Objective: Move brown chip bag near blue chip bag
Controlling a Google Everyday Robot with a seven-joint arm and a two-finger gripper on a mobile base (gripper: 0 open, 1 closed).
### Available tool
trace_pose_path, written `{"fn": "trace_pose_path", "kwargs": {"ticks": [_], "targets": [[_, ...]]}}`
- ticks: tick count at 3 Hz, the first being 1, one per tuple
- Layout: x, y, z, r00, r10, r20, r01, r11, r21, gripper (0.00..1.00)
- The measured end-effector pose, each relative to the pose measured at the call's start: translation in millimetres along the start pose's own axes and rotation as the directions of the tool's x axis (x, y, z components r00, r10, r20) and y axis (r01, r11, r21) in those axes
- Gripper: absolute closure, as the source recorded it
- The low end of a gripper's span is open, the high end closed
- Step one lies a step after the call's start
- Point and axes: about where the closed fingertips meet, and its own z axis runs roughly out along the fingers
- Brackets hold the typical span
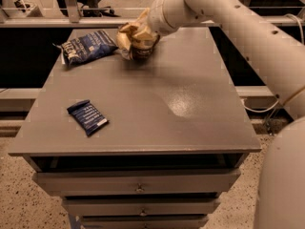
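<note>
The brown chip bag [132, 38] is crumpled, its tan edges and dark face showing, at the far middle of the grey table [190, 123]. My gripper [141, 41] is shut on it, at the end of the white arm that comes in from the upper right. The bag hangs just above or on the tabletop. The blue chip bag [87, 46] lies at the table's far left, a short gap to the left of the brown bag.
A small flat dark-blue packet [87, 117] lies at the near left of the table. Drawers [138, 182] run below the front edge. The arm's white body [281, 185] fills the right side. A rail [71, 20] runs behind the table.
</note>
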Motion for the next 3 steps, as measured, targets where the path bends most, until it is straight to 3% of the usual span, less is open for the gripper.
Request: {"fn": "trace_pose_path", "kwargs": {"ticks": [1, 3], "targets": [[-10.0, 1.7, 38.2, 0.995, -0.093, 0.019, 0.093, 0.9956, -0.013, 1.0], [-5.7, 8.4, 74.1, 0.966, -0.259, 0.013, 0.259, 0.9657, -0.017, 0.59]]}}
